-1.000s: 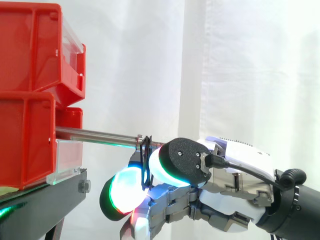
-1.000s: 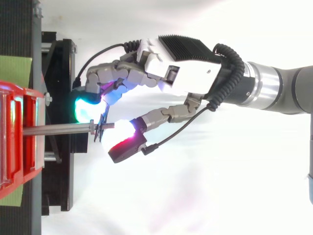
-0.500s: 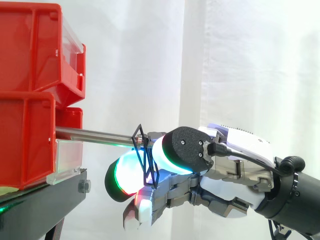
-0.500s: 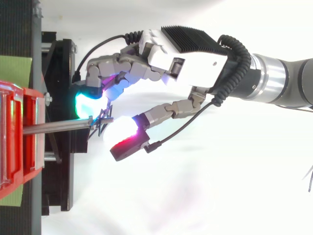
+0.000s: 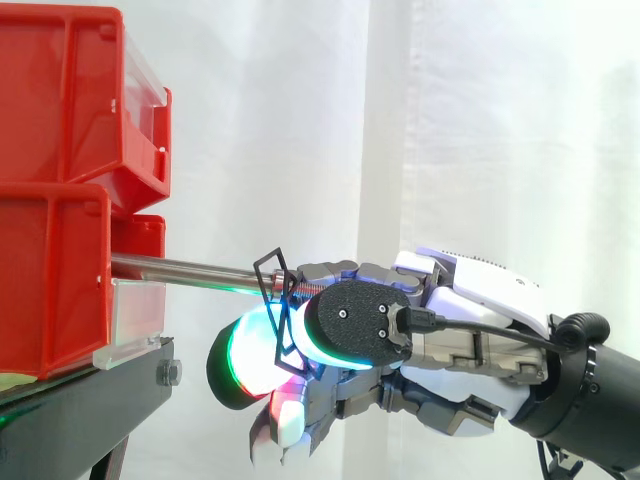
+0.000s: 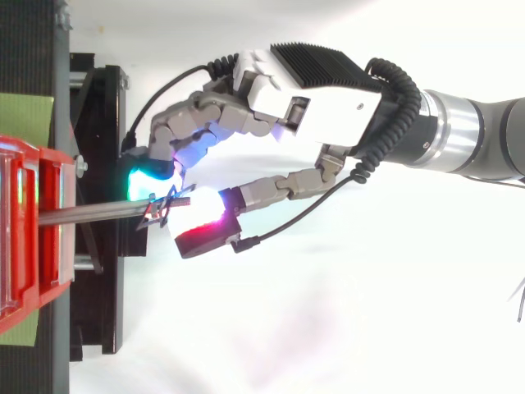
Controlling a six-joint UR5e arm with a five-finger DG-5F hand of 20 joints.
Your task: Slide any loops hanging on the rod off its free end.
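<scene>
Side view: a thin black wire loop sits tilted at the free end of the silver metal rod jutting from red plastic bins. The hand pinches it between curled fingers and thumb

Top view: the loop lies between thumb and finger pads at the rod's tip

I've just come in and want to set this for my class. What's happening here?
A robot hand is working at the free end of a metal rod that sticks out from the red bins. Its glowing fingertips pinch a thin black wire loop hanging near the rod's tip. The loop sits tilted and appears not yet off the rod.
</scene>
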